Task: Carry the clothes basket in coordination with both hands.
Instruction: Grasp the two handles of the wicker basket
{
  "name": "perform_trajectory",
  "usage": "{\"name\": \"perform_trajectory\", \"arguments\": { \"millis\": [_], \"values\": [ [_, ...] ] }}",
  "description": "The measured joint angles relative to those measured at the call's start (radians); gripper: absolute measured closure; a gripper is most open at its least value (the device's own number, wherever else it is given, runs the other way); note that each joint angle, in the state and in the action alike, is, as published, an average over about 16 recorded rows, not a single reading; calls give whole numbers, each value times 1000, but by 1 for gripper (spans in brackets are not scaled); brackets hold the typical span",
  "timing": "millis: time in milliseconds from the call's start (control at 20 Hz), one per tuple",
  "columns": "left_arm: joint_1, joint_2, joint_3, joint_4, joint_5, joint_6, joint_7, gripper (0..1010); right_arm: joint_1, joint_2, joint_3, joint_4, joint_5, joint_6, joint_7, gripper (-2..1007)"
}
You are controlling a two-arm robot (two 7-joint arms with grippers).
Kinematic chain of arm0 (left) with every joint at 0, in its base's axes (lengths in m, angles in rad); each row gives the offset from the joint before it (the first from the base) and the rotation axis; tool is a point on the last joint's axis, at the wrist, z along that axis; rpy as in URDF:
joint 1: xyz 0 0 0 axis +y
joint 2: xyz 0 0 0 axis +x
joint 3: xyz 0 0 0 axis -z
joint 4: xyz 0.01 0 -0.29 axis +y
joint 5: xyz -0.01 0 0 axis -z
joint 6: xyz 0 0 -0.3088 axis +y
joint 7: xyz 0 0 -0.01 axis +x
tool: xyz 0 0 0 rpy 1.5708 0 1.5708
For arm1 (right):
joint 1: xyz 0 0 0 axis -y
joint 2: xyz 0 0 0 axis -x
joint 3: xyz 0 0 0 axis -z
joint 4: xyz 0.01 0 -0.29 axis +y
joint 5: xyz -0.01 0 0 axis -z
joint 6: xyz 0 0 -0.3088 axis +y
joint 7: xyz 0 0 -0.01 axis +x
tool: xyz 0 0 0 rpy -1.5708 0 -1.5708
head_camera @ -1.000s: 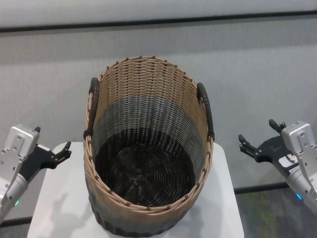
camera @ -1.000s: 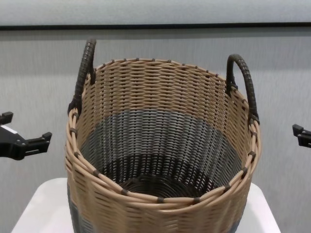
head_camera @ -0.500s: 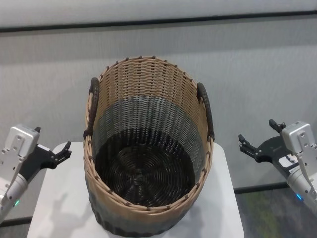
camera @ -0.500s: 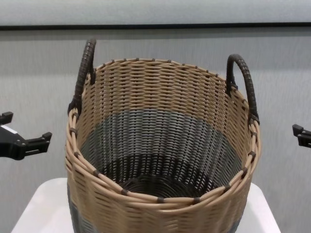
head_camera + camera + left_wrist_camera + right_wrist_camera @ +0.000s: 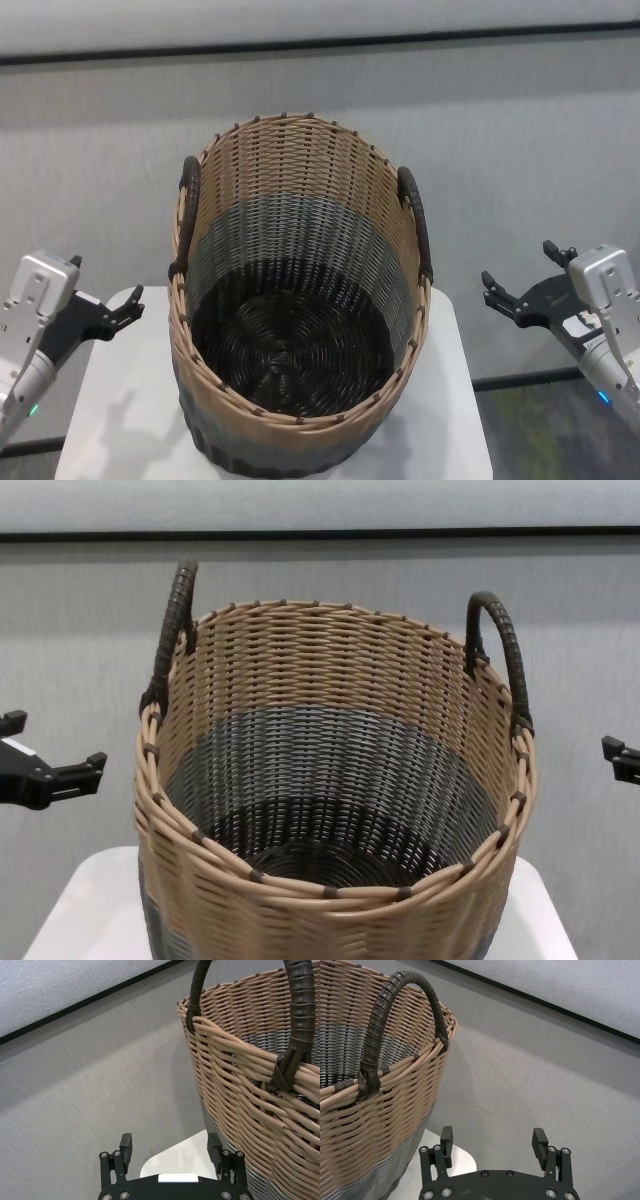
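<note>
The clothes basket (image 5: 296,320) stands upright on the white desk (image 5: 440,420) between the open, empty left hand (image 5: 118,313) and right hand (image 5: 507,298) (both well apart from its handles), so uneven closing risks tipping it.

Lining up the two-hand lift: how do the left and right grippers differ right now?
The left gripper hangs over the white table's left edge; the right gripper hangs beyond the table's right edge. The left sits about as high as the right. Both are open, empty, clear of the clothes basket, pointing toward it.
</note>
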Motion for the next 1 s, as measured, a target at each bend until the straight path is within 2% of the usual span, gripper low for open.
{"name": "perform_trajectory", "arguments": {
  "millis": [400, 700, 850, 1000],
  "values": [
    [4, 11, -13, -3, 37, -28, 7, 10, -3, -3, 7, -3, -4, 3, 6, 2],
    [13, 36, -45, -24, 62, -53, 3, 10, -7, -8, 17, -6, -16, 4, 17, 2],
    [17, 51, -71, -46, 50, -53, -14, 10, -9, -11, 21, -7, -25, 3, 24, 2],
    [22, 66, -102, -75, 10, -36, -51, 10, -10, -14, 24, -6, -35, 0, 31, 2]
  ]
}}
